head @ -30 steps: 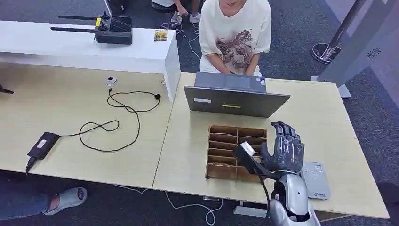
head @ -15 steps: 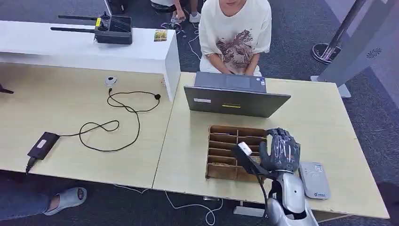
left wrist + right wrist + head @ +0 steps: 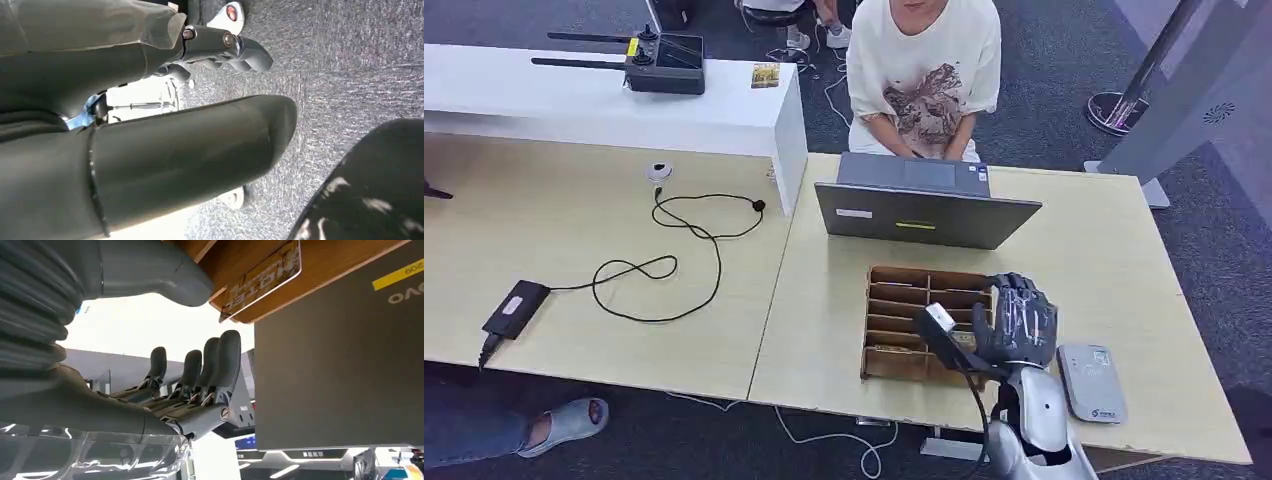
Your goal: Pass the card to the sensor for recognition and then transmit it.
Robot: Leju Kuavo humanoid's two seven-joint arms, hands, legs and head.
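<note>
A wooden slotted box (image 3: 904, 300) stands on the table in front of a laptop. My right hand (image 3: 1014, 322) hovers over the box's right side, fingers stretched and thumb (image 3: 936, 328) held apart, with nothing in it. In the right wrist view the hand (image 3: 195, 390) is open below the wooden box (image 3: 350, 260), where a printed card (image 3: 262, 277) stands in a slot. The light grey card sensor (image 3: 1092, 382) lies on the table just right of my hand. My left hand (image 3: 220, 45) hangs over the carpet and holds nothing.
A grey laptop (image 3: 924, 208) stands behind the box, and a person (image 3: 922, 75) sits behind it. On the left table lie a black cable (image 3: 664, 265) and a power adapter (image 3: 514, 308). A white shelf (image 3: 604, 100) carries a black device.
My right hand has moved left and dropped lower over the box's right side, its fingers bending slightly. The other things stay put.
</note>
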